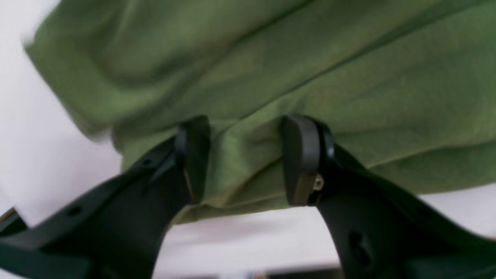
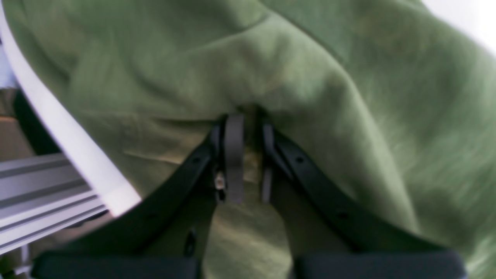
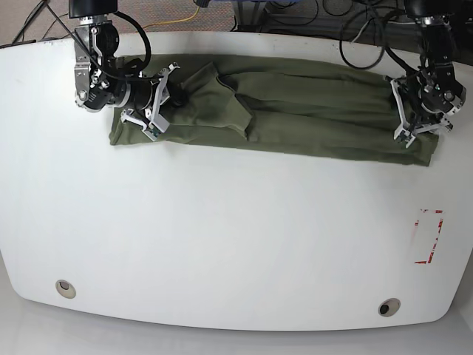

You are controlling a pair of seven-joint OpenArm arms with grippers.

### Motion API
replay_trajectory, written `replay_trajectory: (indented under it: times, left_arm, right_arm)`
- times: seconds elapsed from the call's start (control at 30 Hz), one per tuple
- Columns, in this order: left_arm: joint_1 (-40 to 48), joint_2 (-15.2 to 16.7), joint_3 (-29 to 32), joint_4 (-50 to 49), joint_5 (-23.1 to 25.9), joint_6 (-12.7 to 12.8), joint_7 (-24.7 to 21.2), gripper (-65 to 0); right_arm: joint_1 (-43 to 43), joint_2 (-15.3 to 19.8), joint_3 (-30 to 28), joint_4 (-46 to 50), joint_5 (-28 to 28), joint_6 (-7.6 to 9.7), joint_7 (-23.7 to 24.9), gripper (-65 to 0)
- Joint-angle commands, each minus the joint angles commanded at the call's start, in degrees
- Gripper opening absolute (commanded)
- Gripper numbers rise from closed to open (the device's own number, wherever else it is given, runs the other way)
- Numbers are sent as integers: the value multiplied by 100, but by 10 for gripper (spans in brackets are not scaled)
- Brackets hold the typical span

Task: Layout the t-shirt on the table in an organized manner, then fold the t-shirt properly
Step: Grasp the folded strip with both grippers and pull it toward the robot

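T-shirt (image 3: 295,111): olive green, lying as a long, narrow, rumpled band across the far part of the tabletop (image 3: 222,237), running from one side of the base view to the other. Folds and creases cross the cloth; a raised flap sits left of centre in that view.

Tabletop: large, glossy white, with curved edges. The near half carries no cloth. Two round grommet holes (image 3: 65,288) sit near the front edge, one toward each corner. A red tape rectangle (image 3: 428,237) is marked on the base view's right side, well apart from the shirt.

Right pincer (image 2: 248,155): positioned at the shirt end on the base view's left. The right wrist view shows the jaws drawn narrow with a pinch of green cloth clamped between the pads; fabric bunches above the fingertips and drapes below them. The white rim of the tabletop (image 2: 58,128) and an aluminium rail (image 2: 38,193) appear beside it.

Left pincer (image 1: 244,159): positioned at the shirt end on the base view's right. The left wrist view shows the jaws set moderately wide, with a ridge of cloth lying between the two pads. Whether the pads press the cloth cannot be told.

Surroundings: dark cables (image 3: 355,18) run beyond the far edge of the tabletop.
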Motion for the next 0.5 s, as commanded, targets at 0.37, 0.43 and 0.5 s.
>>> replay_trajectory:
  times: [0.37,0.43,0.5]
  left_arm:
    - [-475,-9,695,-387,-9,0,-70,-375]
    - [-484,-9,695,-220,-9,0,-62,-374]
    - [-475,0,695,158,-9,0,-9,-372]
  right_arm:
    - [905,35,-18,-1064,-633,0,440,-593]
    - [993,35,-18,-1134,-633,0,440,-593]
    - [1011,44,-9,-1134,-642,0,440,-593]
